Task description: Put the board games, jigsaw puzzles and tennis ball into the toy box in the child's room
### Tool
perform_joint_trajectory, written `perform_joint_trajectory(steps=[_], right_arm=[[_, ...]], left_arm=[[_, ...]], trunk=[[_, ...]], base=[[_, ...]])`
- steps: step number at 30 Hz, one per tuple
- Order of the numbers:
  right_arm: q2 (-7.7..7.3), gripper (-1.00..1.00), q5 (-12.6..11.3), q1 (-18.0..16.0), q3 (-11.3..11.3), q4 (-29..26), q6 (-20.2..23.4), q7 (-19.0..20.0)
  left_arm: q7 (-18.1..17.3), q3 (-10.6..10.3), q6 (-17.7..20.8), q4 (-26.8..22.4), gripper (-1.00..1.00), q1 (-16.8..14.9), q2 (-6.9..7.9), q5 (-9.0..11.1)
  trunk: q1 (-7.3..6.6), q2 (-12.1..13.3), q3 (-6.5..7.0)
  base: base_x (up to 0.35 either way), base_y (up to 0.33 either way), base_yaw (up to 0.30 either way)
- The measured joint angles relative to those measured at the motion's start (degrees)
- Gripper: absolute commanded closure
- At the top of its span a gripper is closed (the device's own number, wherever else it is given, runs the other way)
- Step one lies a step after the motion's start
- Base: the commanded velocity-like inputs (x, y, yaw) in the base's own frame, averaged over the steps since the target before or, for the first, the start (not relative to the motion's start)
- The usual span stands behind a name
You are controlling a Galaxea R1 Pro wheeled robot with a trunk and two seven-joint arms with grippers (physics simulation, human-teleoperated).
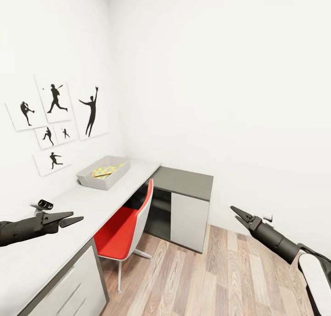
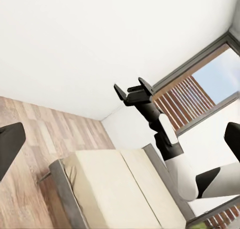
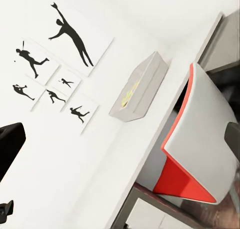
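Left gripper (image 1: 76, 218) hung spread, empty, over near table (image 1: 55, 215). Right gripper (image 1: 238, 214) spread, empty, above floor (image 1: 230, 279). Toy box (image 1: 103, 172) sat far on table, jigsaw puzzle (image 1: 107, 170) inside. Red chair (image 1: 126, 226) just beside table.

Both arms raised forward, grippers empty

The left gripper (image 1: 76, 218) reaches in from the left edge of the head view on a dark forearm held nearly level, its two fingers parted in a narrow V and holding nothing. The right gripper (image 1: 237, 214) points up and to the left on a slanted black forearm with a white upper segment; in the left wrist view its fingers (image 2: 120, 92) stand apart and empty.
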Motion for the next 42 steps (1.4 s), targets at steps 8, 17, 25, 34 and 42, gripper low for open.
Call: perform_joint_trajectory(steps=[8,17,25,34,42], right_arm=[[-0.80,-1.00,-0.11,0.01,-0.02,0.44,-0.06,0.01],[-0.91,-1.00,-0.04,0.00,-0.97,2.28,-0.07,0.06],[-0.92,-1.00,0.04,0.00,-1.21,2.43,-0.07,0.02],[-0.93,-1.00,0.05,-0.02,-1.25,3.29,-0.07,0.01],[-0.92,-1.00,0.17,0.00,-1.26,5.76,-0.07,0.00]], left_arm=[[0.02,0.00,0.00,0.00,-1.00,0.00,0.00,0.00],[0.02,0.00,0.00,0.00,-1.00,0.01,-0.06,0.00],[0.02,0.00,0.00,0.00,-1.00,0.02,-0.09,0.00],[0.02,0.00,0.00,0.00,-1.00,0.03,-0.17,0.00],[0.03,0.01,-0.03,-0.08,-1.00,0.08,-0.33,0.00]], trunk=[[0.00,0.00,0.56],[0.00,0.00,1.18],[0.00,0.00,1.74],[0.00,0.00,2.36],[0.00,0.01,2.54]], base=[[-0.001,0.000,-0.218],[0.000,0.000,-0.218],[0.000,0.000,-0.218],[0.000,0.000,-0.210],[0.000,-0.032,-0.049]])
